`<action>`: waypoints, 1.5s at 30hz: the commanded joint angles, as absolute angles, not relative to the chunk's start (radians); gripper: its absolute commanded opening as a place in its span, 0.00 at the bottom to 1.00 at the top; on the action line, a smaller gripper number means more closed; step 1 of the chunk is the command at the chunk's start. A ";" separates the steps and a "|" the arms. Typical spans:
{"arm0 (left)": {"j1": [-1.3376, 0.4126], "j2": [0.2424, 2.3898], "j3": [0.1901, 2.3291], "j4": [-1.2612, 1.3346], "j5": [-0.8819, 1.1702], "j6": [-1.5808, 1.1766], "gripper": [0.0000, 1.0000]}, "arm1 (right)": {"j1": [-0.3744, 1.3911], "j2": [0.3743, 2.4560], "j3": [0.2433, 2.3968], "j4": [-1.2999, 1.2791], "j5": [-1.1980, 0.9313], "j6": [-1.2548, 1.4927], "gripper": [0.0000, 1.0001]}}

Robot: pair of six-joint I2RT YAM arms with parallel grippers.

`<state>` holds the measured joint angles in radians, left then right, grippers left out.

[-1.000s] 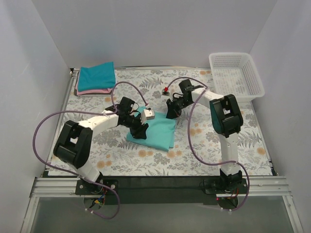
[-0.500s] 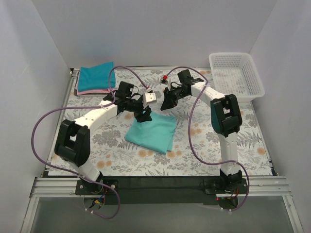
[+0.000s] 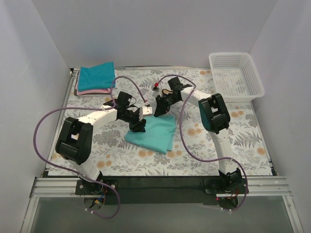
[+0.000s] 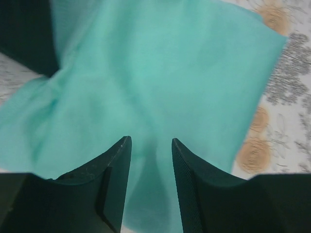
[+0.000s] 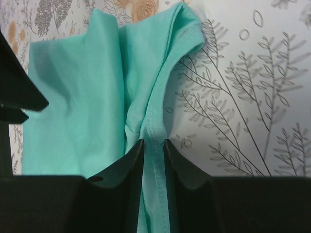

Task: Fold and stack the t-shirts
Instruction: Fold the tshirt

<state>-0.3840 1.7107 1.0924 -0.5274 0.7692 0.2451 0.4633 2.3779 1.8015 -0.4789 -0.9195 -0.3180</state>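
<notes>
The sea-green t-shirt (image 3: 155, 135) lies folded mid-table on the flowered cloth. My left gripper (image 3: 138, 124) is at its far left corner. In the left wrist view the cloth (image 4: 160, 73) fans out below the fingers of that gripper (image 4: 151, 141), which is part open above it. My right gripper (image 3: 159, 109) is at the far edge. In the right wrist view that gripper (image 5: 154, 141) is part open at the stitched hem of the shirt (image 5: 73, 97). The darker teal-blue t-shirt (image 3: 96, 76) lies folded on the pink t-shirt (image 3: 91, 91) at the back left.
A white mesh basket (image 3: 236, 74) stands at the back right corner. White walls close in the table on three sides. Purple cables loop from both arms over the flowered tablecloth (image 3: 228, 136).
Both grippers rose toward the back half a second ago and have now come down and left onto the sea-green shirt's far edge. The folded stack has not moved.
</notes>
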 commanded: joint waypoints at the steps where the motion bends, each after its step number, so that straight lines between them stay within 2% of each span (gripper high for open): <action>1: -0.442 1.621 0.996 -0.578 0.773 0.259 0.37 | 0.483 2.356 1.766 -0.440 -0.920 -0.328 0.25; 11: -0.581 1.513 0.845 -0.500 0.779 -0.023 0.35 | 0.528 2.257 1.594 -0.425 -0.954 -0.348 0.22; 14: -0.595 1.480 0.847 -0.528 0.798 -0.054 0.37 | 0.528 2.215 1.546 -0.417 -0.937 -0.367 0.22; 19: -0.592 1.466 0.965 -0.502 0.796 -0.158 0.41 | 0.526 2.191 1.557 -0.419 -0.927 -0.376 0.23; 32: -0.454 1.718 1.219 -0.529 0.816 0.205 0.42 | 0.491 2.082 1.497 -0.414 -0.842 -0.353 0.24; 36: -0.453 1.782 1.249 -0.543 0.834 0.244 0.39 | 0.495 2.088 1.500 -0.414 -0.922 -0.307 0.29; 39: -0.453 1.815 1.250 -0.546 0.836 0.265 0.39 | 0.506 2.098 1.482 -0.417 -0.905 -0.302 0.32; 45: -0.453 1.836 1.235 -0.568 0.850 0.316 0.39 | 0.505 2.120 1.421 -0.451 -0.793 -0.371 0.29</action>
